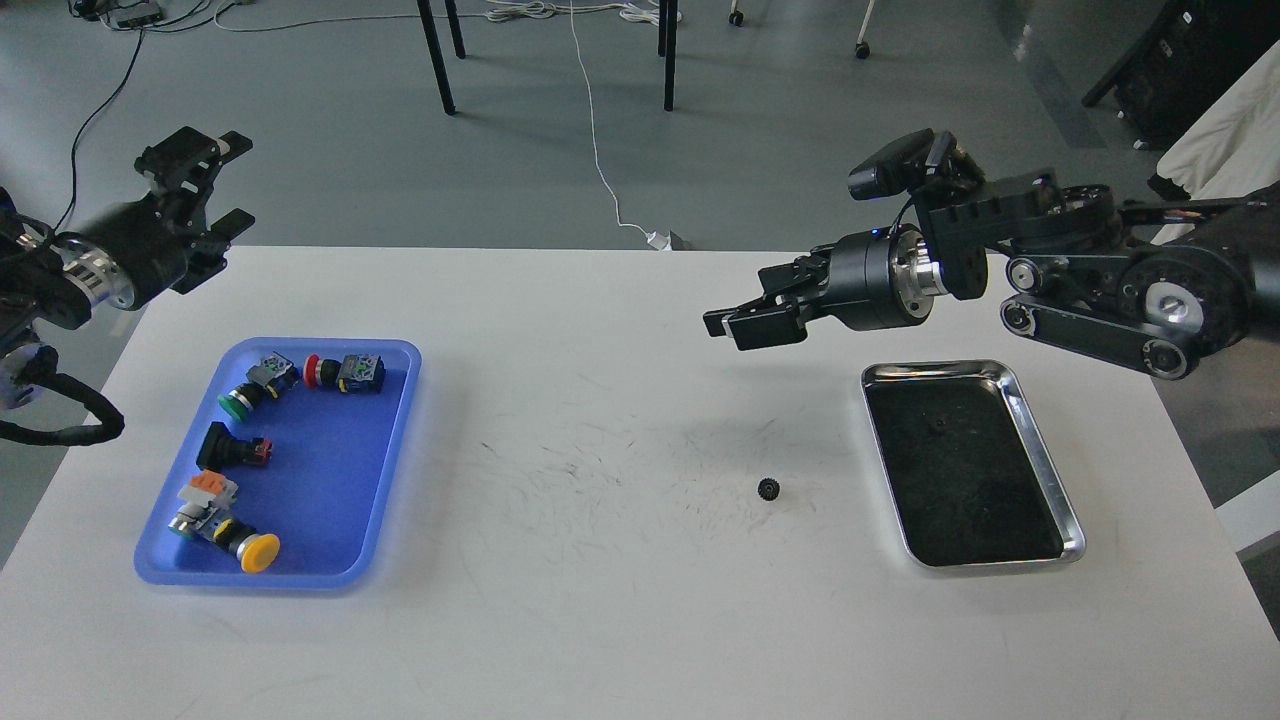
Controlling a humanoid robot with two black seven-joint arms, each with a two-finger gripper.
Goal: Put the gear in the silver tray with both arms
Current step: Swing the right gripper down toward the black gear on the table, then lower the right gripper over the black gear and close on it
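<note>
While the gear (pixel 768 489) lies on the bench (pixel 620 600) just left of the silver tray (pixel 1040 450), the right gripper (pixel 738 325) hangs above it, jaws parted and empty. Far left of the tray, the left gripper (pixel 205 185) is raised, jaws apart, holding nothing.

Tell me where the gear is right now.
In the head view, the gear lies on the white table, right of centre, just left of the silver tray.

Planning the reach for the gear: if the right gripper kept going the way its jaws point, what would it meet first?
Probably bare table: the right gripper points left and slightly down, passing beyond the gear. Depth is unclear.
</note>
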